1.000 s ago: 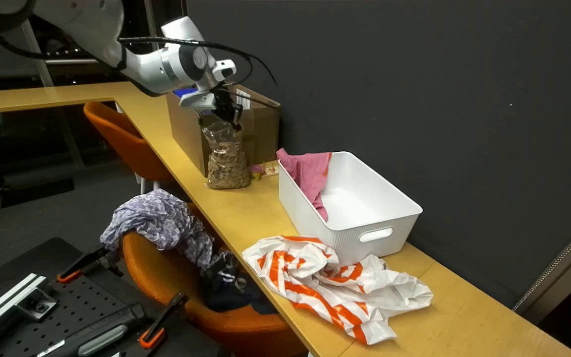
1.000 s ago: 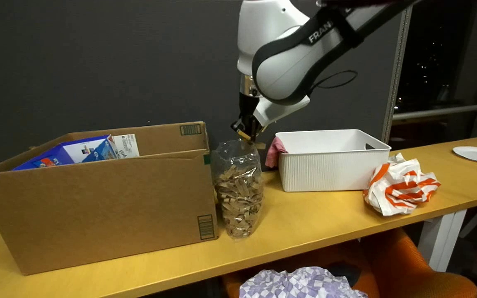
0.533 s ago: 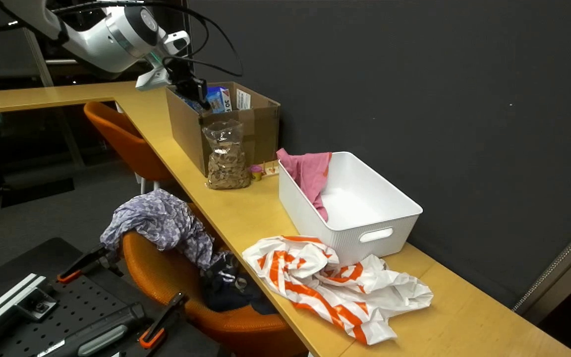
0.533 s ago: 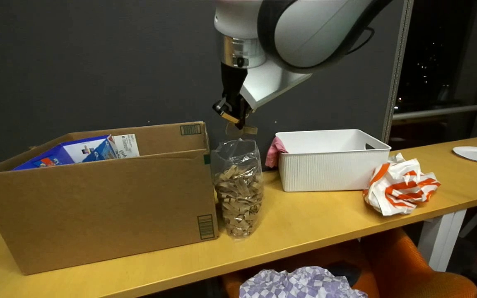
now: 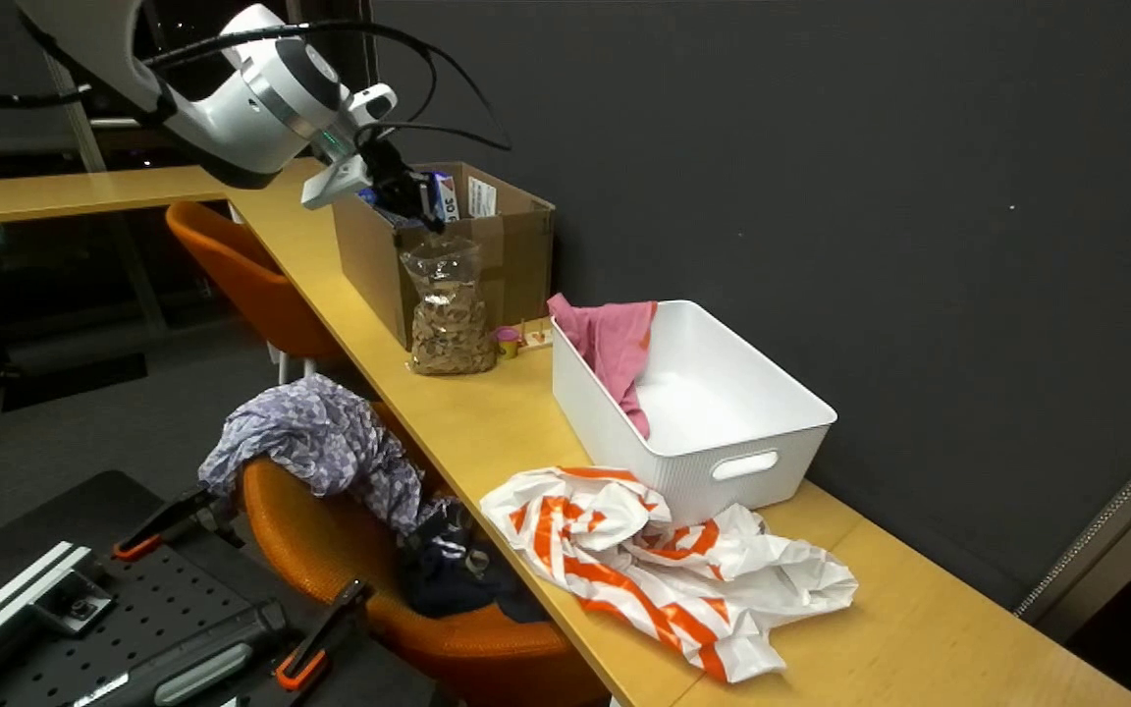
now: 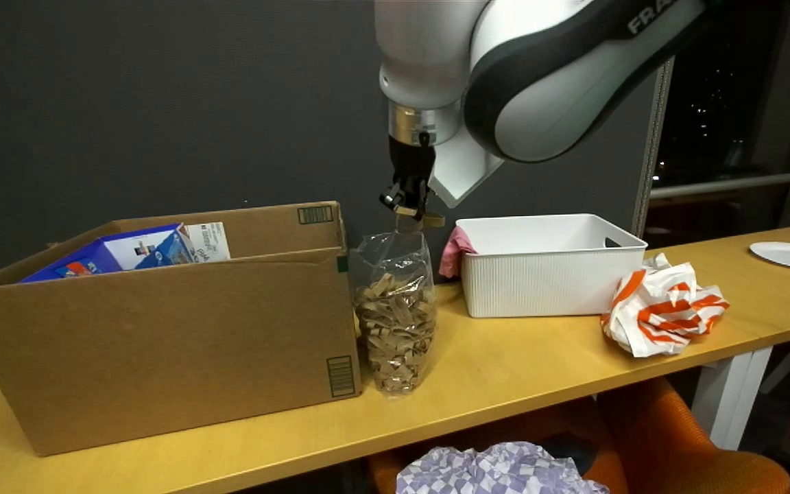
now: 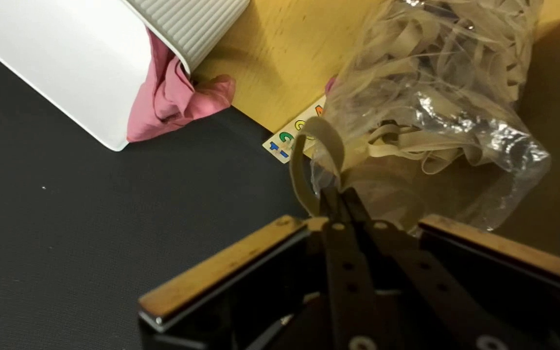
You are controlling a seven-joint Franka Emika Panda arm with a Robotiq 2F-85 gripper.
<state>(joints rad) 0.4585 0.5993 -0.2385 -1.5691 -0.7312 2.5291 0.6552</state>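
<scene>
One tan, flat, rubbery-looking looped band (image 7: 332, 141): my jaws are closed and pinch one end of it; the loop stands out past the tips toward 11 o'clock in the wrist view.
Tall clear plastic bag (image 6: 385, 261) filled with similar tan bands (image 6: 398, 322): upright on the yellow wooden bench (image 6: 505, 357), just under my jaws, at about 6 o'clock in both exterior views. The held loop hangs close over its top; whether they touch I cannot tell.
Pinch: I judge that only a thin bit of band sits between my tips, so I should hold firm and steady; a springy loop could twist or flick out if I slacken.
Clearance: before any sideways shift I would lift a little first, since the loop could snag the loose film and tip the bag.
Brown cardboard box (image 6: 196, 357): its end stands just beside the bag, at 8 o'clock from my jaws in an exterior view, so I would mind its rim.
White ribbed plastic bin (image 6: 546, 285): at 4 o'clock there, a crumpled pink cloth (image 6: 455, 255) hanging over one end; soft folds like these could catch a band.
White-and-black jointed arm (image 5: 256, 118): extends from 10 o'clock in an exterior view, my jaws slanting toward 5 o'clock.
Metal-collared wrist (image 6: 422, 122): hangs nearly plumb in an exterior view, jaws down at 6 o'clock.
</scene>
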